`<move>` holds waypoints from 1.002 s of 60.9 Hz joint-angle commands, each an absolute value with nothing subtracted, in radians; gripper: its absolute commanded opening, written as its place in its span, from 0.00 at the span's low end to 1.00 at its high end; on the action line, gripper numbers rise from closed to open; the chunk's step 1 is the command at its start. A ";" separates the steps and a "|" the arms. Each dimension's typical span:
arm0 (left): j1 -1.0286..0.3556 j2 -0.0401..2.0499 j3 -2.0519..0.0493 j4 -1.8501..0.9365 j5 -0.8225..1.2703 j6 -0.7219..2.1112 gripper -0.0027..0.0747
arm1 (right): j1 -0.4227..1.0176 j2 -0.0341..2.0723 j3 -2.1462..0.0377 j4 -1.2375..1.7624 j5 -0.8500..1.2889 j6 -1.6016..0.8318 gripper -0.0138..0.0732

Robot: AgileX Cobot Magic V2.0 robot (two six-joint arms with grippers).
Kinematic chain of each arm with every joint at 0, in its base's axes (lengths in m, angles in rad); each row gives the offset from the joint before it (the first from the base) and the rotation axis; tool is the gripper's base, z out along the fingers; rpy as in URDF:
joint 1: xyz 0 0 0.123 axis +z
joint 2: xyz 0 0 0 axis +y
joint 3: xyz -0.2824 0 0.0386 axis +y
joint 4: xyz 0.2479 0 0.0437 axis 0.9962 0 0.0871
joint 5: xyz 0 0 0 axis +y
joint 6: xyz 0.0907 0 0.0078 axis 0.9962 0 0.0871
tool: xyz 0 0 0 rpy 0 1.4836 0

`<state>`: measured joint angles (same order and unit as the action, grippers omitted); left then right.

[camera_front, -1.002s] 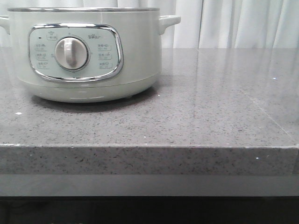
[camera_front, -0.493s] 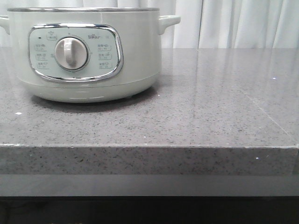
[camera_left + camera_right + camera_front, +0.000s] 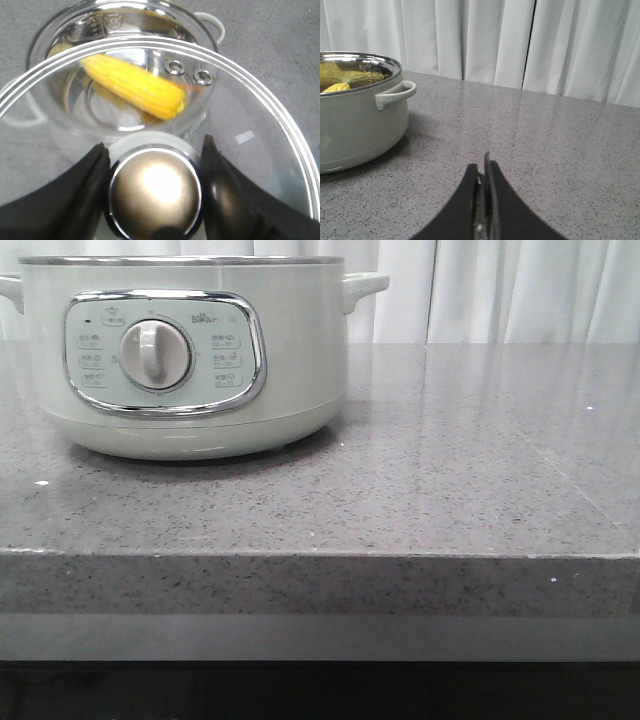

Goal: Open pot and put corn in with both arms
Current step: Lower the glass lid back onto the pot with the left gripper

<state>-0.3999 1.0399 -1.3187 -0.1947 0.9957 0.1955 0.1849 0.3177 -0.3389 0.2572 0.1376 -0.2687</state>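
Corn: the corn [image 3: 132, 86] lies on its side inside the pot [image 3: 185, 360], on the shiny bottom.
Pot: stands uncovered on the grey table [image 3: 450, 480], toward its left side.
Lid: the glass lid [image 3: 250, 135] hangs above the pot's mouth, offset from the rim.
Left gripper: the left gripper [image 3: 155, 172] has its fingers [image 3: 82, 175] pinching the lid knob [image 3: 155, 192] from both sides.
Right gripper: the right gripper [image 3: 485, 167] hovers low over bare table beside the pot, fingers pressed together, holding nothing.
Step in hand: likely setting the lid back or aside.
Doing it well: keep the lid level, centre it over the steel rim, and lower it gently.
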 commanded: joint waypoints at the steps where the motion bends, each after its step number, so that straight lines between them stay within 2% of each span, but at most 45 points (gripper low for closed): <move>1: -0.404 1.147 -1.465 -0.240 0.880 0.177 0.29 | 0.187 0.323 -0.364 0.250 0.064 -0.277 0.08; 14: -0.404 1.420 -1.722 -0.242 0.943 0.177 0.29 | 0.187 0.323 -0.364 0.250 0.066 -0.277 0.08; 25: -0.404 1.563 -1.873 -0.221 0.955 0.177 0.29 | 0.187 0.323 -0.364 0.250 0.067 -0.277 0.08; 61: -0.404 1.674 -1.926 -0.174 0.936 0.177 0.29 | 0.187 0.323 -0.364 0.250 0.069 -0.277 0.08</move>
